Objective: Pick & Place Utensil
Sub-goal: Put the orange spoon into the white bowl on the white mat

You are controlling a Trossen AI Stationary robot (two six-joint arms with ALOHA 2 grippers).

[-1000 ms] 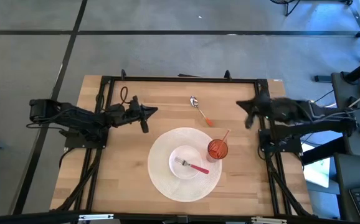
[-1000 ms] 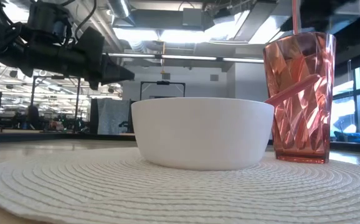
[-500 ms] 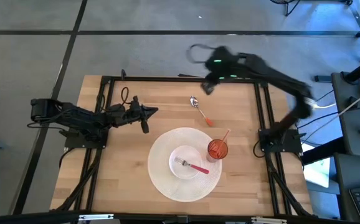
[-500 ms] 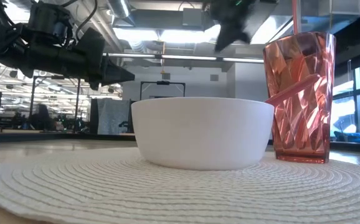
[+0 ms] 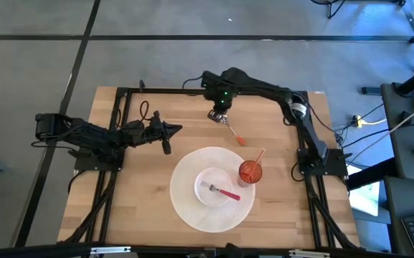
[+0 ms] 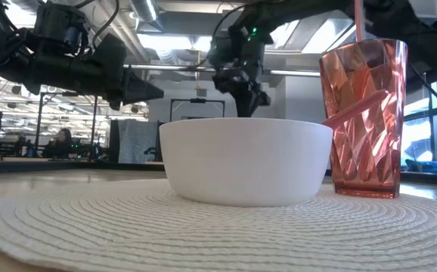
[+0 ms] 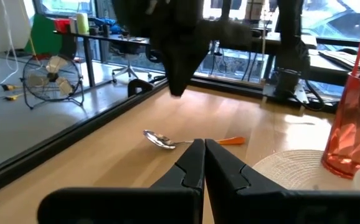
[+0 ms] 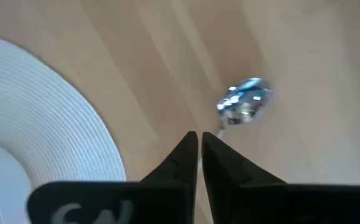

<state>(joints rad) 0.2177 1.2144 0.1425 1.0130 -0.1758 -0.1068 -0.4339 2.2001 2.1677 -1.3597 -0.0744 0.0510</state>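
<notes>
High view: we see the right gripper (image 5: 216, 115) stretched across the far side of the table (image 5: 142, 208), hanging right over the bowl end of the spoon (image 5: 230, 128). The spoon lies bare on the wood with its orange handle pointing toward the round white placemat (image 5: 185, 208). On the placemat sit a white bowl (image 5: 214, 188) with a red-handled fork (image 5: 220, 190) in it and, at the mat's edge, a red tumbler (image 5: 250, 172) holding a straw. The left gripper (image 5: 165, 135) waits on the left side of the table, well apart from the spoon.

Low view: we look past the bowl (image 6: 245, 160) and the tumbler (image 6: 362, 117) on the woven mat (image 6: 90, 227). The right gripper (image 6: 250, 94) hangs behind the bowl, pointing down; the left gripper (image 6: 139, 89) stays level to the side, its fingers pressed together.

Left wrist view: our left gripper (image 7: 204, 158) shows its two fingers closed on nothing. Beyond them the spoon (image 7: 167, 140) lies flat on the wood, and the right arm's dark end hovers well above its bowl.

Right wrist view: the right gripper (image 8: 198, 152) has its fingers drawn together with only a sliver between them, holding nothing. The shiny spoon bowl (image 8: 243, 101) lies beyond the tips, well away from the edge of the placemat (image 8: 37, 118).
</notes>
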